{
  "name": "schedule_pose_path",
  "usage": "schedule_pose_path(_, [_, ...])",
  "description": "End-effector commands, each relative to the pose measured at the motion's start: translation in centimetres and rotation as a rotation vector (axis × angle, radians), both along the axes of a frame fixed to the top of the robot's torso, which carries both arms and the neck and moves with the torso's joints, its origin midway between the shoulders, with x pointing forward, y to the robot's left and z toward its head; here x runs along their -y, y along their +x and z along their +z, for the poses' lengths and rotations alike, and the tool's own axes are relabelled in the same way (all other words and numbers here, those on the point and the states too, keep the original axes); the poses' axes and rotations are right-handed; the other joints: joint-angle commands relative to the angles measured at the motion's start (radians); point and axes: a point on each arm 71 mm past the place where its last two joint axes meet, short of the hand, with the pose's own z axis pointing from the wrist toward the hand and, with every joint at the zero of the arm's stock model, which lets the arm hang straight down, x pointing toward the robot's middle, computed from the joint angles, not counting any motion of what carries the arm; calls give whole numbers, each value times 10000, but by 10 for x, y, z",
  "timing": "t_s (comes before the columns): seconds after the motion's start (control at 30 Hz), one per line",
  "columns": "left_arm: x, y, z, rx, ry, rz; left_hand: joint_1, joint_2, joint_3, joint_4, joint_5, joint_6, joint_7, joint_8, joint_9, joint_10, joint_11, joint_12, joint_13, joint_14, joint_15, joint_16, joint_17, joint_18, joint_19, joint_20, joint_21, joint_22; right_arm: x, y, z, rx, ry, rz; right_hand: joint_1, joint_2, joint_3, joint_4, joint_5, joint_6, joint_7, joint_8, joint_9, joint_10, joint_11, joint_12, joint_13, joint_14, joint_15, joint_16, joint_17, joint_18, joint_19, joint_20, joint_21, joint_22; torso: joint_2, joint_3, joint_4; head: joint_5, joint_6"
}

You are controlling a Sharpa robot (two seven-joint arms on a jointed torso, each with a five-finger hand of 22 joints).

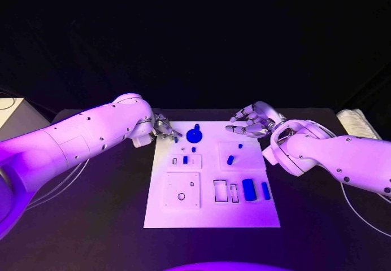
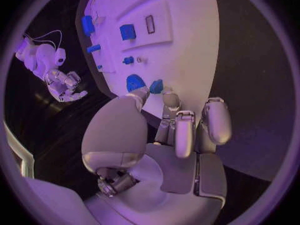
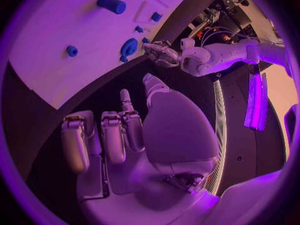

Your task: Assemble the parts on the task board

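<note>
**Both hands at board's far edge, nothing held**

Left hand (image 1: 161, 127) empty, fingers spread, fingertips beside round blue disc part (image 1: 195, 135) on flat white task board (image 1: 212, 217). Right hand (image 1: 251, 121) empty, fingers loosely curled apart, off far right corner.

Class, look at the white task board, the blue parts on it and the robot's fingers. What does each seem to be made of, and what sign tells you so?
Task board: probably rigid plastic, matte; flat white plate with crisp raised panels and cut slots.
Blue parts: likely moulded or printed plastic; uniform colour, smooth rounded edges.
Left robot hand and right robot hand: fingers look like smooth silver-grey shells, plastic or coated metal; the soft sheen leaves it open.
</note>
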Motion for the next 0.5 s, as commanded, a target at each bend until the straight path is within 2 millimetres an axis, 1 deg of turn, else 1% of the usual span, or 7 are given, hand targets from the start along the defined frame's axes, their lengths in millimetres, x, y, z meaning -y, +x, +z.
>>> schedule_pose_path(0.03, [3, -1, -1, -128, -132, -175, 213, 63, 120, 9, 34, 110, -22, -60, -27, -29, -3, 58, 8, 965, 27, -11, 2420, 176, 33, 43, -35, 19, -1, 0, 0, 42, -84, 138, -64, 12, -54, -10, -10, 6, -45, 33, -11, 375, -34, -25, 1992, 996, -16, -40, 2460, -68, 1047, -46, 22, 2629, -5, 0, 9, 0, -4])
schedule_pose_path(0.13, [3, -1, -1, -148, -146, -183, 825, 214, 447, -31, 27, 191, -80, -42, -46, -39, -59, 71, -3, 965, -20, -10, 2419, 176, 38, 6, -28, 41, -1, 0, 0, 43, -85, 135, -64, 12, -54, -10, -10, 6, -45, 33, -11, 375, -34, -25, 1992, 996, -16, -40, 2460, -68, 1047, -46, 22, 2629, -6, -1, 0, 7, -6])
schedule_pose_path(0.27, [3, -1, -1, -200, -220, -193, 1470, 266, 911, -74, 24, 269, -155, 72, 12, -20, -120, 87, -8, 963, -71, -11, 2416, 173, 40, -37, -25, 64, -1, 0, 0, 49, -85, 127, -57, 15, -52, -14, -7, 6, -46, 37, -12, 366, -35, -38, 1983, 995, -17, -43, 2455, -68, 1047, -47, 22, 2629, -3, 1, 0, 6, -11])
schedule_pose_path(0.33, [3, -1, -1, -272, -314, -186, 1840, 301, 1329, -124, 15, 285, -216, 246, 153, 23, -177, 91, -13, 968, -112, -4, 2427, 172, 39, -77, -26, 74, -1, 0, 0, 51, -85, 123, -57, 15, -52, -14, -7, 6, -46, 37, -12, 366, -35, -38, 1983, 995, -17, -43, 2455, -68, 1047, -47, 22, 2629, -1, 0, 1, 3, -17])
schedule_pose_path(0.4, [3, -2, -2, -349, -414, -178, 2106, 466, 1886, -166, 5, 228, -233, 498, 400, 60, -215, 53, -66, 977, -136, 7, 2446, 169, 40, -110, -24, 89, -1, 0, 0, 53, -85, 119, -52, 16, -50, -16, -6, 6, -47, 38, -12, 360, -35, -48, 1977, 991, -17, -49, 2443, -68, 1047, -47, 22, 2629, -2, 1, 4, 1, -24])
schedule_pose_path(0.43, [3, -2, -2, -383, -470, -169, 2152, 515, 2130, -177, -19, 170, -234, 620, 533, 58, -206, 26, -107, 967, -134, -4, 2425, 170, 27, -111, -32, 80, -1, 0, 0, 54, -86, 118, -52, 16, -50, -16, -6, 6, -47, 38, -12, 360, -35, -48, 1977, 991, -17, -49, 2443, -68, 1047, -47, 22, 2629, -2, 1, 4, 1, -24])
schedule_pose_path(0.5, [2, -2, -2, -432, -569, -144, 2150, 499, 2526, -212, -31, 38, -218, 839, 789, 51, -191, 10, -146, 960, -125, -12, 2409, 169, 22, -107, -33, 89, -1, 0, 0, 56, -86, 116, -52, 16, -50, -16, -6, 6, -47, 38, -12, 360, -35, -48, 1977, 991, -17, -49, 2443, -68, 1047, -47, 22, 2629, -2, 0, 1, -4, -25])
